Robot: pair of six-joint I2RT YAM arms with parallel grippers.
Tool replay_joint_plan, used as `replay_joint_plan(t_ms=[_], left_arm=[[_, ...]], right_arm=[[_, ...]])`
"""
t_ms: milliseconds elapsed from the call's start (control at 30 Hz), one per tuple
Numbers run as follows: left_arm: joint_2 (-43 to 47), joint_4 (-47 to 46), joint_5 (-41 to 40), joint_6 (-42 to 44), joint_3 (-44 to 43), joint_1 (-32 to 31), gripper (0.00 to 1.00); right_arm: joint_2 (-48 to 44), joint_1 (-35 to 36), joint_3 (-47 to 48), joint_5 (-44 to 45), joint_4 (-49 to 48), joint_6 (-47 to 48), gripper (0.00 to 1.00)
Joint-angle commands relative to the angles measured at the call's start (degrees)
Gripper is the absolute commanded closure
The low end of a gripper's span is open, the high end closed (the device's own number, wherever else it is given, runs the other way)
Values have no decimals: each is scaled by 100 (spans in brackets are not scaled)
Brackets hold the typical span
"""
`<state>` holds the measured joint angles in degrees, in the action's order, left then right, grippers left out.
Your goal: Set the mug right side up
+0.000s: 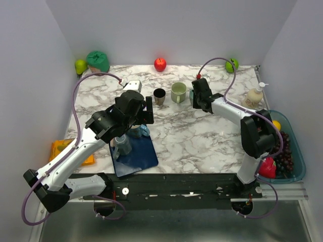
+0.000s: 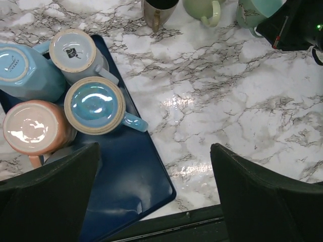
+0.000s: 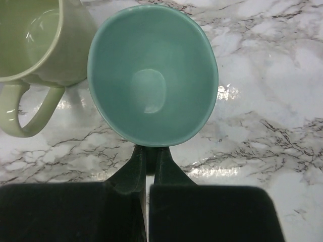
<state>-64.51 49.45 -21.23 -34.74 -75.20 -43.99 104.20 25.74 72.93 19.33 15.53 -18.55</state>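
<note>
A teal mug [image 3: 151, 75] stands mouth up beside a pale green upright mug [image 3: 30, 40] at the back middle of the table. My right gripper [image 3: 150, 151] is shut on the teal mug's handle; in the top view it [image 1: 198, 98] hides most of that mug. Several mugs sit upside down on a dark blue tray [image 2: 136, 191]: a blue-glazed one [image 2: 96, 103], a salmon one [image 2: 33, 126], a grey one [image 2: 75, 50] and a light blue one [image 2: 15, 70]. My left gripper [image 2: 155, 147] is open and empty above the tray's right edge.
A dark metal cup [image 1: 159, 96] stands left of the green mug [image 1: 178, 92]. A red apple [image 1: 160, 64], a green apple [image 1: 231, 64] and a pear [image 1: 81, 66] line the back edge. A soap bottle [image 1: 255, 96] and a fruit bin [image 1: 298, 161] are at the right.
</note>
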Motion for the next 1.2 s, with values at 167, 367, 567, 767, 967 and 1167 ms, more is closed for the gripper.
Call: replay_joint_plan(t_ms=[167, 367, 567, 767, 967, 1167], left_arm=[[70, -6, 67, -129, 444, 197, 1], [-61, -41, 163, -296, 716, 320, 1], [-228, -234, 383, -340, 866, 338, 1], [-448, -506, 646, -314, 963, 347, 1], [-817, -761, 928, -507, 1024, 347, 1], [-1265, -902, 735, -910, 1130, 338, 1]], right_arm=[[715, -86, 740, -87, -472, 255, 99], [1225, -95, 1110, 106, 64, 106, 93], [1225, -95, 1031, 167, 196, 26, 65], [831, -95, 776, -8, 258, 18, 46], [119, -95, 626, -140, 652, -184, 30], [-865, -95, 521, -228, 1540, -562, 19]])
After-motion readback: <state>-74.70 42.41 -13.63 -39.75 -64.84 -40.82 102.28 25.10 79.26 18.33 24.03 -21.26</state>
